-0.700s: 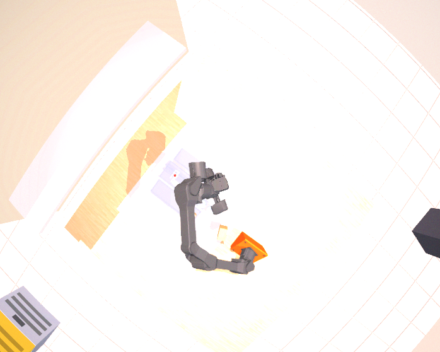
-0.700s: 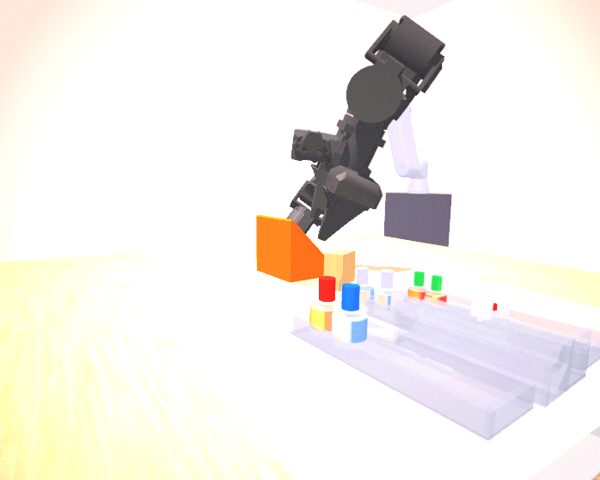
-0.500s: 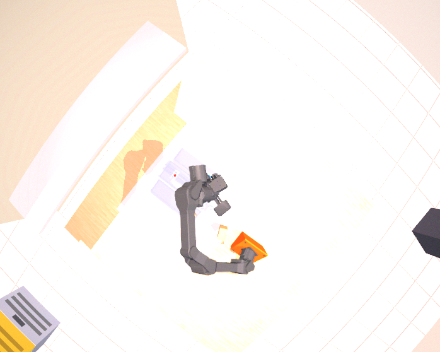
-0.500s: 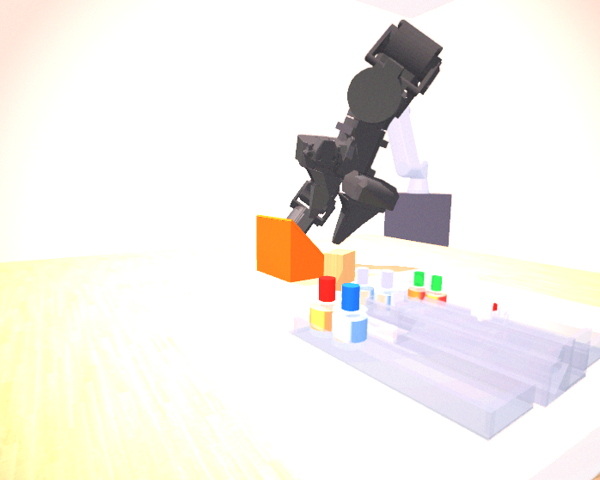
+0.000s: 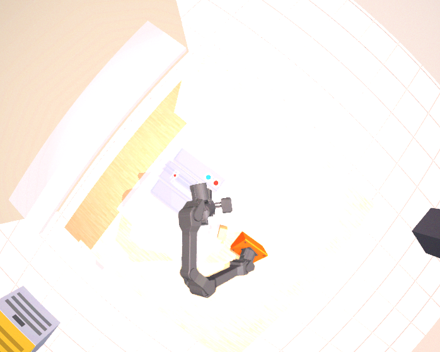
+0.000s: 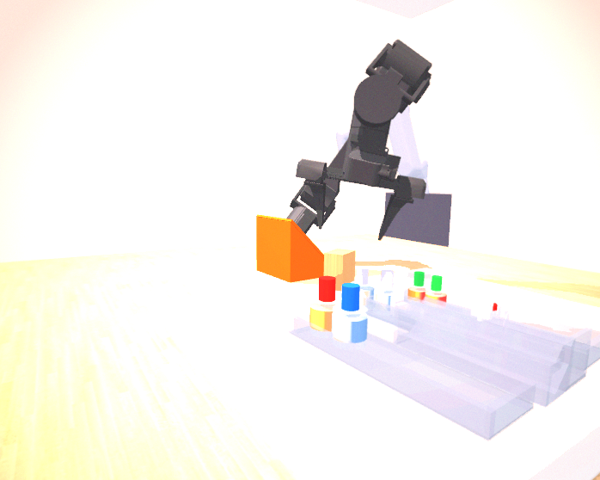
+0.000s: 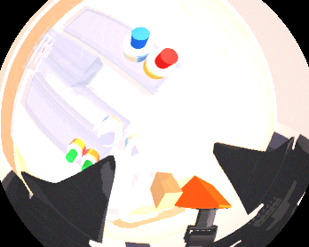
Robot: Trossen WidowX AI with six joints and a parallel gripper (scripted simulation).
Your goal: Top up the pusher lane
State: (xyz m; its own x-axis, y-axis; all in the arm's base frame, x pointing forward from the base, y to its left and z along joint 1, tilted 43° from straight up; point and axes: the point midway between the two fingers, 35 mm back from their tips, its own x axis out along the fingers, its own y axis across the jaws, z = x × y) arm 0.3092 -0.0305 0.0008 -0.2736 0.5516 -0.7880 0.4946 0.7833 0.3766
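My gripper [image 6: 350, 232] [image 7: 164, 150] is open and empty, high above the front end of the clear lanes. Two pale-capped jars with light blue labels stand below it: one jar [image 6: 388, 297] [image 7: 111, 122] appears at the front of the sprung middle lane [image 7: 66, 62], the other jar [image 6: 366, 293] [image 7: 131, 140] farther forward. Their glare-washed outlines leave their exact seating unclear. A red-capped jar [image 6: 327, 289] [image 7: 166, 59] [image 5: 215, 183] and a blue-capped jar [image 6: 350, 297] [image 7: 139, 39] [image 5: 208, 177] stand together in one side lane. The pusher plate is hard to make out.
Two green-capped jars [image 6: 427, 294] [image 7: 82, 153] stand at the other side lane. A wooden block [image 6: 337, 266] [image 7: 162, 190] [image 5: 222, 233] stands near the orange arm base [image 6: 289, 250] [image 7: 199, 195] [image 5: 243, 240]. A small red mark [image 6: 494, 307] [image 5: 174, 175] shows toward the lanes' rear.
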